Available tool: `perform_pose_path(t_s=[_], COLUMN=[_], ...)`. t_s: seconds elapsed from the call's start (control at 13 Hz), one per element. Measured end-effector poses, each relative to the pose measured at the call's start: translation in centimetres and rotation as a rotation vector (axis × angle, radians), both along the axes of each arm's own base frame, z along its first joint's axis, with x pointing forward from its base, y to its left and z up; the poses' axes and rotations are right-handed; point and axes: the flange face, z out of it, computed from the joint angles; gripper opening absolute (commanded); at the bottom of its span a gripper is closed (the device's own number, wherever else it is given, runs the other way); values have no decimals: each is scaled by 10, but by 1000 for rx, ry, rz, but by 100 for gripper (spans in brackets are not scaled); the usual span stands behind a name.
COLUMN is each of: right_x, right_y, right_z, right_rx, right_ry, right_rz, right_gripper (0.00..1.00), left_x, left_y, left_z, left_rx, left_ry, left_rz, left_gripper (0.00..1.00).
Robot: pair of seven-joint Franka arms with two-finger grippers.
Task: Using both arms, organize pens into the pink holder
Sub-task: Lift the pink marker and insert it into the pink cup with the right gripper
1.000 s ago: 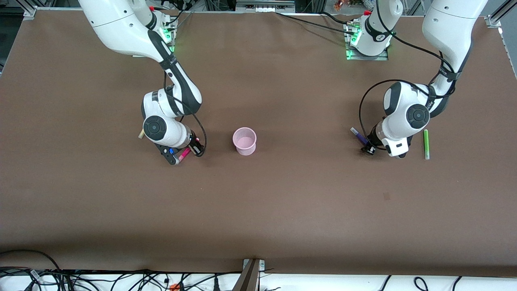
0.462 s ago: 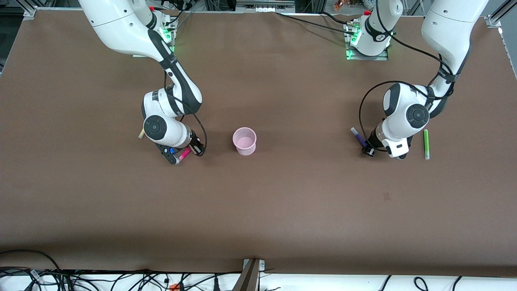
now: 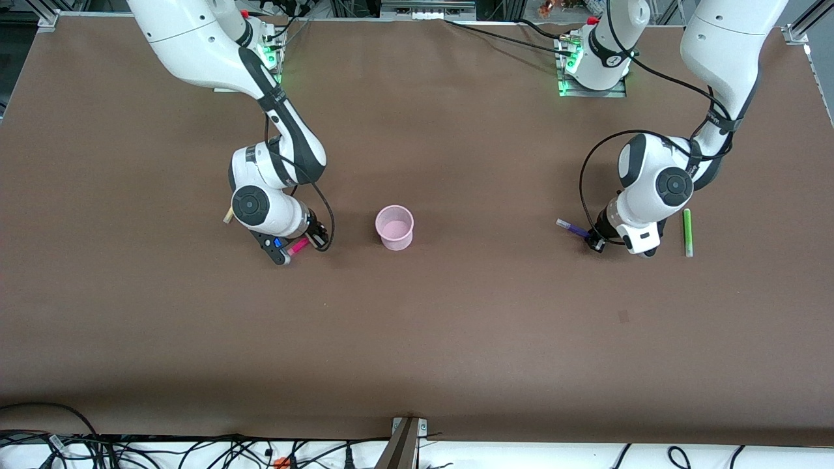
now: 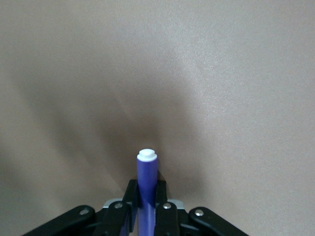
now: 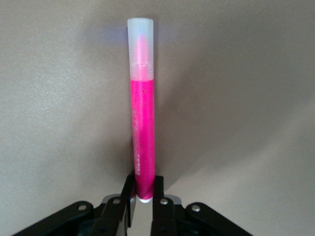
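Left gripper (image 3: 594,242) clamps the purple pen (image 3: 572,228), toward the left arm's end from the pink holder (image 3: 395,227). Right gripper (image 3: 298,248) clamps the pink pen (image 5: 141,118), beside the holder toward the right arm's end. Green pen (image 3: 687,232) lies on the table (image 3: 456,326).

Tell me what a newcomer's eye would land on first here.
Each arm already grips a pen: the right end effector is shut on the magenta pen, the left end effector on the purple pen. Between them the pink holder stands upright, no pen showing in it. A green pen lies beside the left arm.
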Motion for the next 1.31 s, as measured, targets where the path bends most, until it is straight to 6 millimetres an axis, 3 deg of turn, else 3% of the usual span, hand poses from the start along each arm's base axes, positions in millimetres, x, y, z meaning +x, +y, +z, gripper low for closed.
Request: perform_pose_path(t_s=[0.38, 0.46, 0.62, 0.85, 1.08, 1.31], right_x=[0, 3, 14, 26, 23, 16], right_y=[5, 10, 27, 52, 79, 103], right_z=[13, 27, 72, 121, 134, 137], right_rx=[10, 31, 143, 380, 592, 738], right_ry=[12, 40, 110, 159, 225, 297], right_rz=[12, 3, -18, -106, -213, -302], right_gripper=[0, 0, 0, 0, 0, 0], left_x=[11, 13, 21, 43, 61, 67], left_y=[-1, -3, -15, -52, -81, -95], left_z=[29, 36, 55, 108, 152, 169], left_rx=[2, 2, -2, -11, -27, -42], left_ry=[-52, -62, -63, -19, -41, -67], left_rz=[11, 18, 30, 24, 59, 73], left_gripper=[0, 0, 0, 0, 0, 0])
